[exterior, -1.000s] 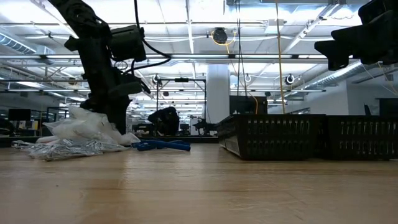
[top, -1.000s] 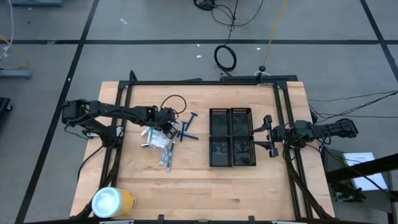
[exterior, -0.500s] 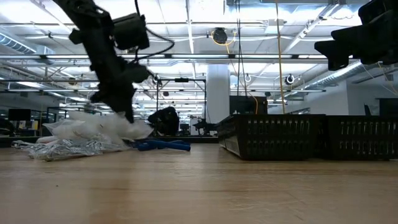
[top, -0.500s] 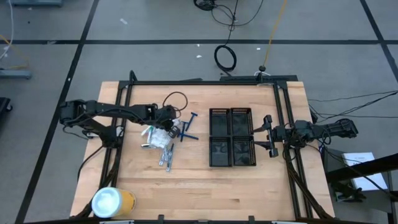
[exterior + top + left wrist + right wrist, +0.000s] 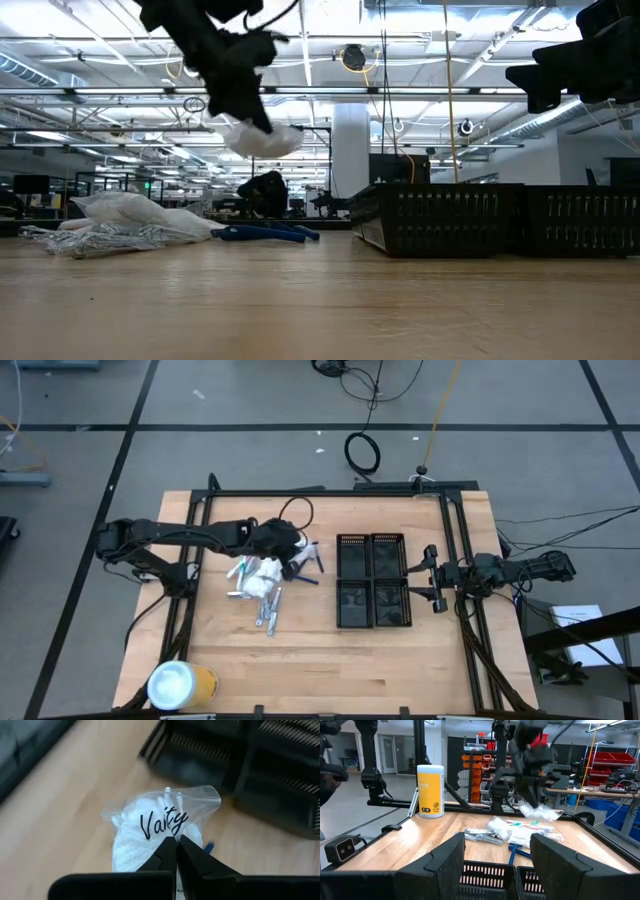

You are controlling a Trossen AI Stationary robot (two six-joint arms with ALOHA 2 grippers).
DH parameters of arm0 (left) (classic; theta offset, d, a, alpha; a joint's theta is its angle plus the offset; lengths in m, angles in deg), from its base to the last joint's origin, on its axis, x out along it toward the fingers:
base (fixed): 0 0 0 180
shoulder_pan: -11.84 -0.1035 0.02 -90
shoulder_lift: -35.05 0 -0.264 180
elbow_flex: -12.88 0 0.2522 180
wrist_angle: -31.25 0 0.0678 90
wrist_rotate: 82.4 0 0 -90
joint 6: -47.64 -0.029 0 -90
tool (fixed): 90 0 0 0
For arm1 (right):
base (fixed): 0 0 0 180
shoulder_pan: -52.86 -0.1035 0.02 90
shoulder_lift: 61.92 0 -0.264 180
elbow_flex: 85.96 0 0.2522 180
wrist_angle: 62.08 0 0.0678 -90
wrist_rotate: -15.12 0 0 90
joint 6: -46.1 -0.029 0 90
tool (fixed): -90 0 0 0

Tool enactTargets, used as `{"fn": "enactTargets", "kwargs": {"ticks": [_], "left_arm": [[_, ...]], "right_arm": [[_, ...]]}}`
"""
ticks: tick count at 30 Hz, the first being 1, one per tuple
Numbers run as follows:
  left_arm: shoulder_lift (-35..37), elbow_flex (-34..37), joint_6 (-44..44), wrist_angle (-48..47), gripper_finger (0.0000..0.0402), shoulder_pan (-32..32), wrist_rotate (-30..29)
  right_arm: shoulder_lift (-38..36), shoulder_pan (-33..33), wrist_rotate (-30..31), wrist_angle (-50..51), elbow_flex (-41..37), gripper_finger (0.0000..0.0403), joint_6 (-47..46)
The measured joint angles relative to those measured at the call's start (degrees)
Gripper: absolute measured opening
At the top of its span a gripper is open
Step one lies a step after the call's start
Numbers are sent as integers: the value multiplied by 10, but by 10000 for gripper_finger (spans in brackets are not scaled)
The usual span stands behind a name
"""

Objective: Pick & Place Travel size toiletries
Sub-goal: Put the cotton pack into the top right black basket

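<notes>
The crinkly clear-white packet (image 5: 160,827) hangs clear of the worktop (image 5: 320,660), pinched by its edge in the left hand (image 5: 176,851), whose fingers are closed tight on the film, probably so it can travel over the tray walls. Below and behind the hand lie the remaining toiletries (image 5: 262,588); ahead sit the black trays (image 5: 372,580). The right hand (image 5: 432,578) waits partly open beyond the trays, holding nothing.

overhead, table-level, two wrist views, shared trays (image 5: 371,580)

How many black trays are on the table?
4, packed together in a square block: trays at far-left, far-right, near-left and near-right. None seems hidden.
</notes>
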Motion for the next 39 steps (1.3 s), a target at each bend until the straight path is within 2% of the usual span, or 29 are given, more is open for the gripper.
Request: {"fn": "enactTargets", "kwargs": {"ticks": [3, 11, 14, 17, 26, 33, 39], "left_arm": [[0, 0, -69, 63, 2, 5, 15], [-1, 0, -320, 183, 4, 10, 114], [-1, -1, -417, 187, 1, 12, 120], [-2, 0, -476, 190, 5, 16, 113], [-14, -1, -549, 255, 6, 21, 112], [-32, -1, -551, 261, 4, 20, 112], [-83, -2, -582, 342, 4, 19, 134]], "right_arm": [[0, 0, 0, 0, 0, 215, 0], [0, 0, 0, 0, 0, 215, 0], [0, 0, 0, 0, 0, 215, 0], [0, 0, 0, 0, 0, 215, 0], [0, 0, 0, 0, 0, 215, 0], [0, 0, 0, -23, 0, 215, 0], [1, 0, 2, -64, 0, 215, -41]]}}
